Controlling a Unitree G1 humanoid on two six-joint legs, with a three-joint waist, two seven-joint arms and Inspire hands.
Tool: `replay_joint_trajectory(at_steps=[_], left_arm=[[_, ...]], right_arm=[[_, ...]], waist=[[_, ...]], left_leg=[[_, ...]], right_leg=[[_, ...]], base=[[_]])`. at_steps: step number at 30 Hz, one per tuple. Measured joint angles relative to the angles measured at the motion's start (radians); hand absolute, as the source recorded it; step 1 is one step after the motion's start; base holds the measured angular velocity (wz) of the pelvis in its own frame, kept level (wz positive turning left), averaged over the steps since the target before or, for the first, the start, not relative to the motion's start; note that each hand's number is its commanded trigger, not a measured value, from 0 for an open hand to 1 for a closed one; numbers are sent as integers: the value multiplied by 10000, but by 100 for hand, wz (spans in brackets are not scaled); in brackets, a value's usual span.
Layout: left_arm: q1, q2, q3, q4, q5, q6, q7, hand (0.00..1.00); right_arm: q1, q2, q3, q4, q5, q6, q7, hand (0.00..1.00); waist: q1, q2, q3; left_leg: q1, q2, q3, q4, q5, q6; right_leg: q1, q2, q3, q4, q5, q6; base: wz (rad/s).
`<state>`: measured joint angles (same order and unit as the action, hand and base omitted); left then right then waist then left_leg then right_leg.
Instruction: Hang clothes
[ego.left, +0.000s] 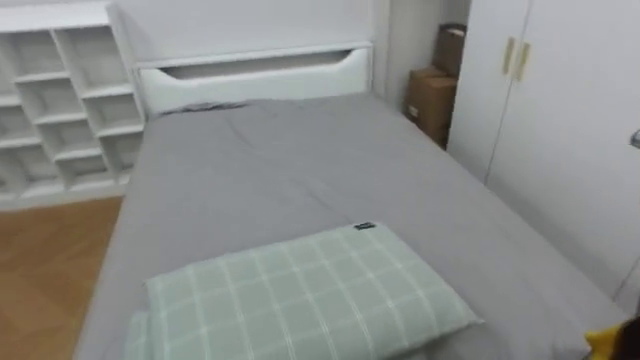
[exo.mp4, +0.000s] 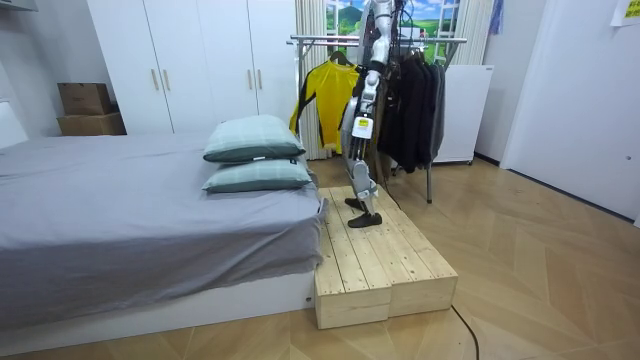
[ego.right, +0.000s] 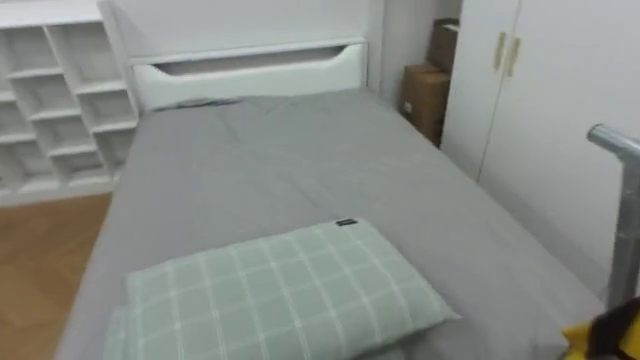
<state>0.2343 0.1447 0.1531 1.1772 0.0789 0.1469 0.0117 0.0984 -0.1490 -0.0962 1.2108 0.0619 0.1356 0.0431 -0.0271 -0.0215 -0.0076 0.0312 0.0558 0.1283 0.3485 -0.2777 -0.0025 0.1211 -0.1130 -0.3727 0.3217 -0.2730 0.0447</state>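
In the room view I stand on a low wooden platform (exo.mp4: 385, 265) between the bed and a metal clothes rack (exo.mp4: 380, 42). A yellow garment (exo.mp4: 322, 100) hangs on the rack beside several dark clothes (exo.mp4: 415, 100). My left hand (exo.mp4: 358, 128) hangs at my side, too small to read. In the eye views a corner of the yellow garment (ego.right: 590, 342) shows at the lower right. A dark shape that looks like clothing lies against it. The rack's grey post (ego.right: 622, 210) rises just above.
A grey bed (ego.left: 290, 190) stretches ahead with a green checked pillow (ego.left: 310, 295) nearest me and a white headboard (ego.left: 255, 75) beyond. White shelves (ego.left: 60, 100) stand left, white wardrobe doors (ego.left: 560, 110) right, cardboard boxes (ego.left: 432, 100) in the corner.
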Motion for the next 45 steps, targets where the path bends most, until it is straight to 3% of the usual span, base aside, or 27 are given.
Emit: replay_joint_trajectory(at_steps=[3, 5, 10, 16, 20, 25, 31, 34, 38, 45], left_arm=[[171, -16, 105, 5, -58, 173, 0, 0], [283, -25, 197, 3, -53, 283, 0, 0], [296, -101, 210, -53, 43, 342, 0, 0], [-215, -126, -54, -353, 352, 314, 1, 0], [-329, -139, -135, -798, 655, 64, 1, 0], [-366, -81, -241, -829, 827, -49, 1, 0], [-321, 3, -412, -798, 794, -282, 77, 0], [-289, 1, -411, -795, 794, -350, 225, 0], [-287, -39, -440, -777, 767, -531, 251, 0], [-305, -45, -595, -454, 442, -837, 292, 0]], right_arm=[[-119, 29, -13, -4, -100, -31, 104, 0], [-196, 32, -13, 0, -179, -32, 237, 0], [-369, 61, 377, -53, -295, -53, 370, 0], [-404, 16, 813, -7, -344, -137, 496, 0], [-393, 18, 732, -11, -320, -374, 739, 0], [-275, 8, 736, 5, -107, -574, 911, 0], [-119, 58, 740, 207, 593, -953, 905, 0], [-83, 94, 738, 312, 862, -1168, 918, 0], [2, 90, 734, 328, 1002, -1352, 914, 0], [-5, 91, 731, 338, 1070, -1348, 891, 0]], waist=[[461, -25, 17], [596, -67, 55], [609, -90, 86], [565, -93, 202], [330, -76, 192], [281, -87, 184], [188, -71, 118], [31, -97, 110], [17, -50, 93], [28, 8, 177]], left_leg=[[-25, -183, -266, -130, 0, 27], [-48, -315, -403, -137, 1, 36], [-157, -342, -775, -80, 24, 7], [-648, -236, -1195, 303, 50, -129], [-943, -244, -1465, 445, 84, -196], [-933, -275, -1414, 413, 97, -188], [-789, -346, -1297, 47, 190, -166], [-735, -356, -1304, -66, 216, -204], [-716, -344, -1310, -92, 238, -239], [-690, -338, -1293, -115, 275, -230]], right_leg=[[416, 113, 133, -871, 242, 182], [624, 120, 143, -1104, 280, 189], [820, 219, 226, -1276, 282, 191], [836, 463, 94, -1505, 295, 165], [734, 530, -144, -1522, 291, 150], [685, 513, -16, -1572, 288, 141], [671, 464, 150, -1713, 337, 77], [676, 478, 739, -1722, 337, 77], [679, 503, 865, -1730, 337, 77], [660, 511, 1040, -1713, 338, 77]], base=[[28], [25], [25], [23], [17], [-5], [-6], [0], [0], [0]])
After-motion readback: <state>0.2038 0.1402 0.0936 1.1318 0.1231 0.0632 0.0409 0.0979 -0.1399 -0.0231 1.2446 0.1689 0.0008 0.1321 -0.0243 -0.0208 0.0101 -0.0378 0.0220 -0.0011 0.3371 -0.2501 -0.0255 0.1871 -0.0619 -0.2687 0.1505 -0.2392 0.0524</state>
